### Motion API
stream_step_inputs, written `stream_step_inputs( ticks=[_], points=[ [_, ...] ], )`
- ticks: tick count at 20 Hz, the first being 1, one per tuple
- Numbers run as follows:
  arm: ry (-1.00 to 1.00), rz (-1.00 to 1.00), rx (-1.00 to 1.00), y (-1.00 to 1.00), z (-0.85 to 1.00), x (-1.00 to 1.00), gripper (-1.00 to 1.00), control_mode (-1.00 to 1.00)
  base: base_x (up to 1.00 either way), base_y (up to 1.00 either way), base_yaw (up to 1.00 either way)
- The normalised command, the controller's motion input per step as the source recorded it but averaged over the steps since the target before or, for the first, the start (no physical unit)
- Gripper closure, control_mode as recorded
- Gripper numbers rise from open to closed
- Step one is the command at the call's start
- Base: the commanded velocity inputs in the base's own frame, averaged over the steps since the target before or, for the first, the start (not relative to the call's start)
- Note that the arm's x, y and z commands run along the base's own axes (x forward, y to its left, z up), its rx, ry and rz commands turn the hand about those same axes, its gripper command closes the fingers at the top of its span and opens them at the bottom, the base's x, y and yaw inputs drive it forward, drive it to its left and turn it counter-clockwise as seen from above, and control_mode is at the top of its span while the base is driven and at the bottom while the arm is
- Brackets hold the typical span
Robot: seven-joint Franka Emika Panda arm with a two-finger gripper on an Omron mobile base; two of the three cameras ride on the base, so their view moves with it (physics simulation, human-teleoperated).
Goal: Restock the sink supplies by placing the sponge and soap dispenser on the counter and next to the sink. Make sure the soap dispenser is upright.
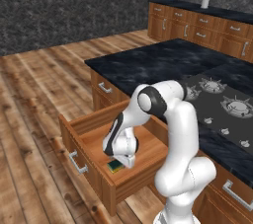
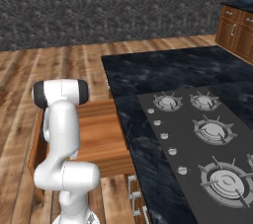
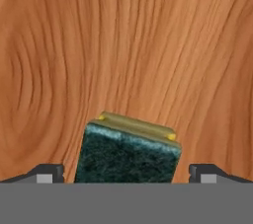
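Yellow block sponge (image 3: 127, 155), green scrubbing side up, lies lengthwise between wide-open gripper (image 3: 126, 173) fingertips, touching neither, in the wooden drawer (image 1: 148, 141)

White arm folded steeply downward — gripper (image 1: 120, 165) low, fingers (image 3: 47, 173) spread wide apart.

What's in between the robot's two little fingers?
The sponge, green side up, sits between the end effector fingertips on the drawer's wooden floor, seen in the hand view.
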Motion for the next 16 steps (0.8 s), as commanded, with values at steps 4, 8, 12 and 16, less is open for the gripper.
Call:
stream_step_inputs(
  ticks=[4, 8, 12, 16],
  points=[
    [0.0, -0.07, 0.0, 0.0, -0.24, -0.01, -1.0, -1.0, 0.0, 0.0, 0.0],
    [0.0, -0.06, 0.0, 0.0, -0.29, 0.0, -1.0, -1.0, 0.0, 0.0, 0.0],
    [0.0, -0.06, -0.02, 0.0, -0.45, 0.0, -1.0, -1.0, 0.0, 0.0, 0.0],
    [0.0, -0.07, -0.03, 0.0, -0.35, 0.0, 1.0, -1.0, 0.0, 0.0, 0.0]
  ],
)
